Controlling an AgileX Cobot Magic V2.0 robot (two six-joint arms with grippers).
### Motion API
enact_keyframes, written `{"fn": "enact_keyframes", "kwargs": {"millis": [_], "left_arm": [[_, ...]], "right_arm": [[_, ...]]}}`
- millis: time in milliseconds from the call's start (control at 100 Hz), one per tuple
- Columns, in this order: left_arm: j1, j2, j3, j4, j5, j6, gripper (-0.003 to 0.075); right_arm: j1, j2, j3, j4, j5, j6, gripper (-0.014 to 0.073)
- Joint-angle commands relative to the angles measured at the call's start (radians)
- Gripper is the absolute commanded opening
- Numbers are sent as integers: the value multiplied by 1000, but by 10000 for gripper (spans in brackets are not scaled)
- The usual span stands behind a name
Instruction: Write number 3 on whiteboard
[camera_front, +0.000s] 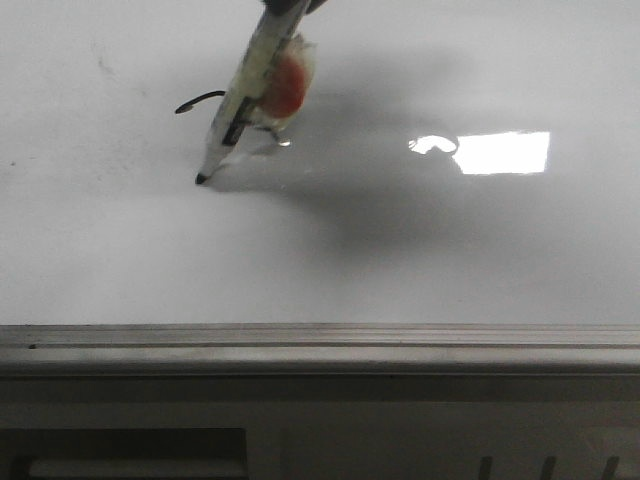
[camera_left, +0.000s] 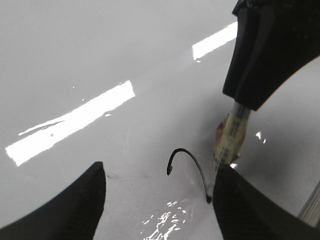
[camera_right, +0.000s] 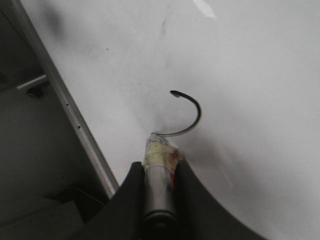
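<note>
The top curl of the number 3 (camera_right: 187, 114) is drawn, and the rest is not done yet.

The right pincer (camera_right: 159, 176) is shut tight on the black marker (camera_front: 238, 105), and its tip touches the whiteboard (camera_front: 480, 260), which lies flat with its grey rail (camera_front: 320, 345) near the robot. The left pincer (camera_left: 157, 192) hangs wide open to the left of the curl and holds nothing. To do it well, I think the tip should press softly, pull in for the middle, then make a second round bump below.
</note>
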Motion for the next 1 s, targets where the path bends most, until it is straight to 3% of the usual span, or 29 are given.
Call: {"fn": "enact_keyframes", "kwargs": {"millis": [0,290,560,830,990], "left_arm": [[3,-1,-29,-12,-81,-9,419],[3,-1,-29,-12,-81,-9,419],[3,-1,-29,-10,-77,-9,419],[-3,3,-29,27,-60,-9,419],[-66,23,-29,41,-67,-9,419]], "right_arm": [[-6,-6,-18,-38,-76,-5,-66],[-14,-39,-4,-35,64,25,-66],[49,33,37,-24,-148,25,-66],[76,-16,12,2,-147,25,-66],[115,-63,12,19,-108,25,-66]]}}
